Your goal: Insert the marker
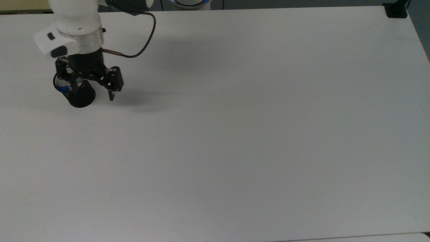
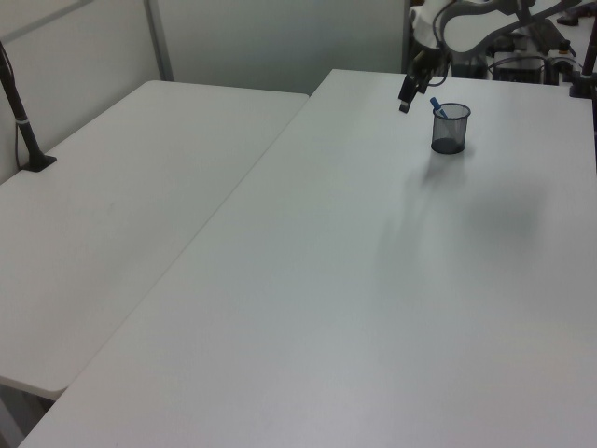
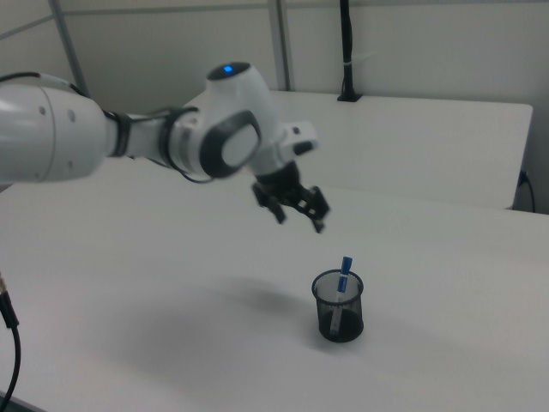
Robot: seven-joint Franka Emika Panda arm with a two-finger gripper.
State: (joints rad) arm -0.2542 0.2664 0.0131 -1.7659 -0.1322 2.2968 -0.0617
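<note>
Marker: the marker (image 3: pixel 344 276) is seen standing inside the black mesh cup (image 3: pixel 338 308), leaned against the cup's wall, its blue cap (image 3: pixel 346 263) raised above the rim. In the top view the blue cap (image 1: pixel 62 89) is glimpsed at the rim of the cup (image 1: pixel 80 96); in the left view the marker (image 2: pixel 437 108) is shown tilted within the cup (image 2: pixel 450 130).

Cup: it is set upright on the white table (image 1: pixel 235 134), near the far left corner in the top view, close to the table's far edge in the left view (image 2: pixel 373 280).

Gripper: the gripper (image 3: pixel 297 211) is pictured in the air above the table, apart from the cup and up to the right view's left of it. Its two fingers are spread wide, and nothing is held between them. In the top view the gripper (image 1: pixel 90 88) is seen partly over the cup, with one finger (image 1: pixel 112 95) reaching to the top view's right of it. In the left view the gripper (image 2: pixel 416 91) is seen just to the left view's left of the cup's rim.

Arm: the white arm (image 3: pixel 103 142) is stretched in from the right view's left, with a dark cable (image 1: pixel 144 40) looped from its wrist.

Surroundings: a second white table (image 2: pixel 121 205) is seen alongside in the left view, with a black post (image 2: pixel 20 117) clamped at its far edge.
</note>
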